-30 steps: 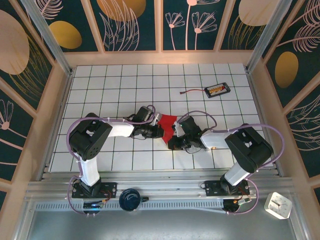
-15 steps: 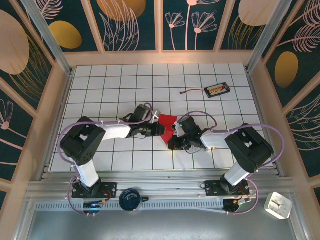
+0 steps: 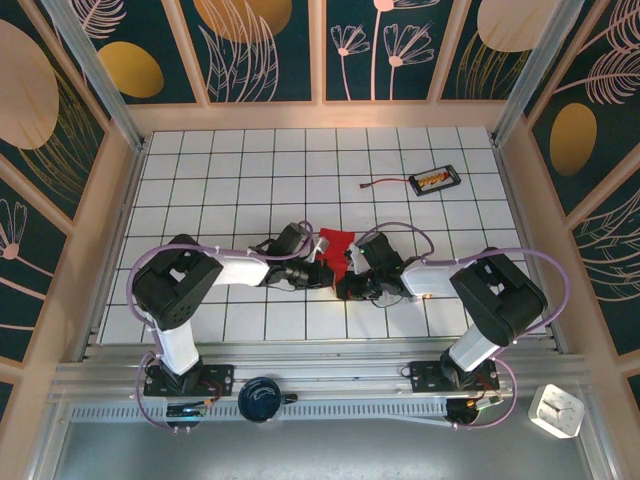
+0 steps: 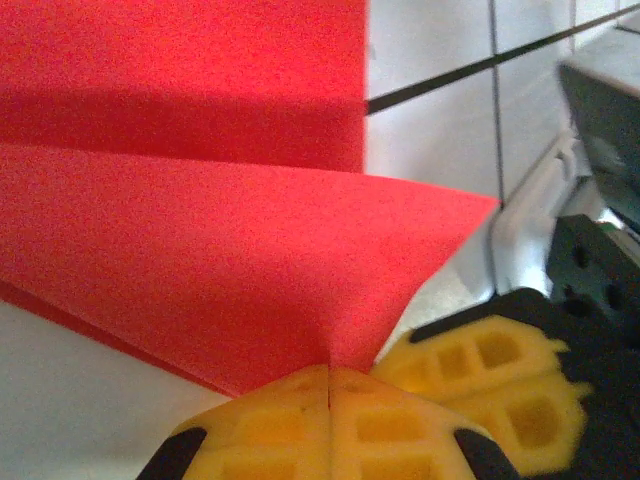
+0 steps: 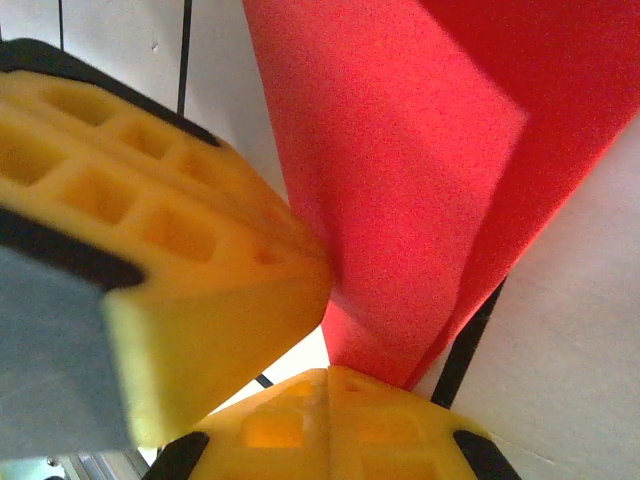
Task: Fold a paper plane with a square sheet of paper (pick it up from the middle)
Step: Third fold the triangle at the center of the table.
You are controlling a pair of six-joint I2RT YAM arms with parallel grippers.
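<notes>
The square sheet of paper (image 3: 336, 243) is bright red and folded into overlapping flaps, near the middle of the white grid table (image 3: 220, 180). My left gripper (image 3: 323, 273) comes in from the left and is shut on the paper's near end. In the left wrist view a pointed red flap (image 4: 250, 260) runs down into the shut yellow fingertips (image 4: 300, 400). My right gripper (image 3: 347, 281) comes in from the right, right beside the left one, and is also shut on the paper (image 5: 400, 190). The left gripper's yellow fingers (image 5: 150, 230) touch the paper close by.
A small black tray (image 3: 435, 180) with a thin cable (image 3: 385, 183) lies at the back right of the table. Wooden frame walls (image 3: 320, 115) enclose the table on three sides. A dark round object (image 3: 263, 398) sits on the rail by the arm bases.
My left gripper has shifted nearer and to the right, up against the right gripper, and its elbow has swung. Less red paper shows from above. The right arm has stayed put.
</notes>
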